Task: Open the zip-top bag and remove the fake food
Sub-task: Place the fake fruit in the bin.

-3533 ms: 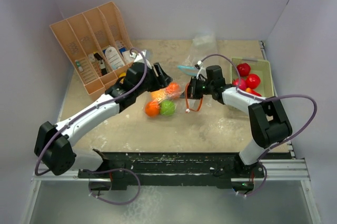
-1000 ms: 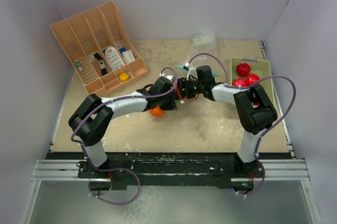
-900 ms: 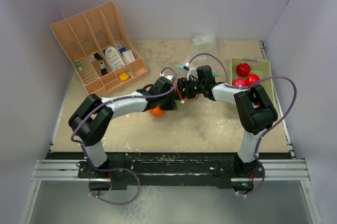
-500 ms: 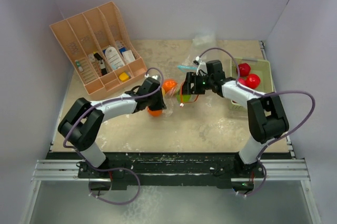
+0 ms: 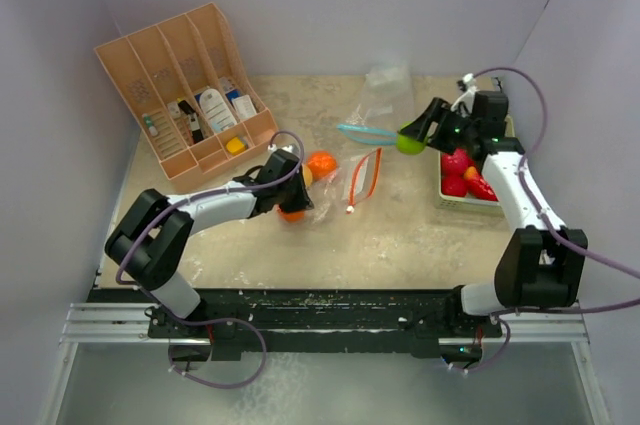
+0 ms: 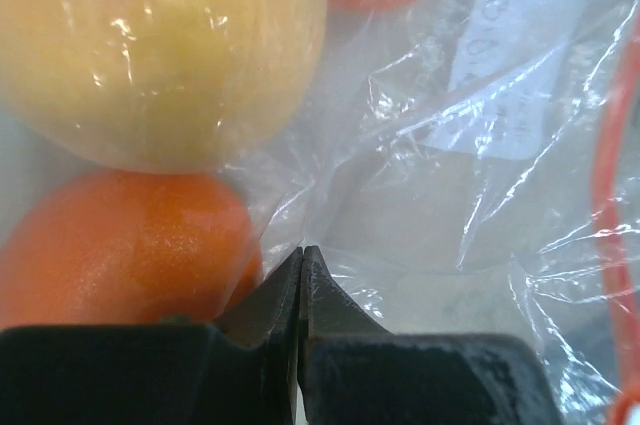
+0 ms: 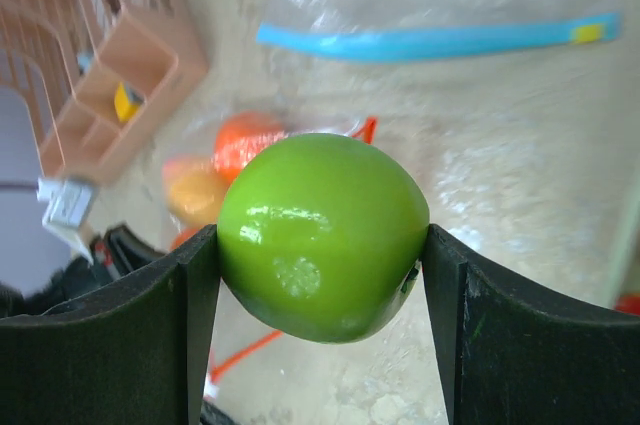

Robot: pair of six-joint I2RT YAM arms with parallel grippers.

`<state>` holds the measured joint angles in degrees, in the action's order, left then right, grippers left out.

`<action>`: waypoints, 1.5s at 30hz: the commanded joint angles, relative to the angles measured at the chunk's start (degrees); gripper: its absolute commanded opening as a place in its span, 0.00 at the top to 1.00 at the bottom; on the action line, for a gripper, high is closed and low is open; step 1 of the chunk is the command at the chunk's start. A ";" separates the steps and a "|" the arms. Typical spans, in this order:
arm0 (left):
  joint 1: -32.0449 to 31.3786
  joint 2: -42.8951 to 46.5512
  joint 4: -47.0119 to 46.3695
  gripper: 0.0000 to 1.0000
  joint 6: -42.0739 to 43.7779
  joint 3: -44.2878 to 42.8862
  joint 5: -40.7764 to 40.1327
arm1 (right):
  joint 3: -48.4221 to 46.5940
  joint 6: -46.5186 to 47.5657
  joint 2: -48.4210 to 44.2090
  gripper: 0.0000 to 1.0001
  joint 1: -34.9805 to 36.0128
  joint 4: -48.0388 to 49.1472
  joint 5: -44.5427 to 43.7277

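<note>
The zip-top bag [image 5: 350, 180] lies mid-table, clear plastic with an orange zip, its mouth facing right. My left gripper [image 5: 298, 195] is shut on the bag's plastic [image 6: 400, 205], next to a yellow fruit [image 6: 160, 45] and an orange fruit [image 6: 110, 245] still inside. From above, two orange pieces of fake food [image 5: 321, 163] show at the bag. My right gripper [image 5: 408, 143] is shut on a glossy green fruit [image 7: 322, 235], held in the air just left of the pale green tray [image 5: 465, 201]. Red fruits [image 5: 460, 165] lie in that tray.
A second clear bag with a blue zip [image 5: 375, 120] lies at the back, under the right gripper. A pink divided organiser [image 5: 185, 85] with small items stands at the back left. White walls close in the table on three sides.
My right gripper has carried the green fruit away from the bag's mouth, up and to the right near the tray. The left gripper has come down and shut on the bag.
</note>
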<state>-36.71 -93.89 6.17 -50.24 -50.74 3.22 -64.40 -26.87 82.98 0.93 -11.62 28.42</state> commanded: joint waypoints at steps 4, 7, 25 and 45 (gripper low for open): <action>0.41 5.52 -1.79 1.00 -0.06 -2.54 0.56 | -5.75 -4.96 -1.08 0.48 -9.85 -5.06 -7.88; 0.41 5.72 -1.88 1.00 0.32 -3.96 1.92 | -8.73 -3.86 2.80 0.48 -12.38 -5.56 -10.10; 2.74 18.91 8.14 0.85 8.03 -2.78 1.91 | -26.57 5.30 19.47 0.01 -14.72 -8.81 -21.13; 13.15 17.88 3.64 0.67 5.68 6.91 6.54 | -6.95 7.35 -0.84 0.65 0.73 -5.64 -11.19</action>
<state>-23.99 -75.29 13.63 -43.97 -44.58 8.51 -76.05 -19.88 84.49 -5.61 -17.12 11.27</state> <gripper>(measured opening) 0.284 0.497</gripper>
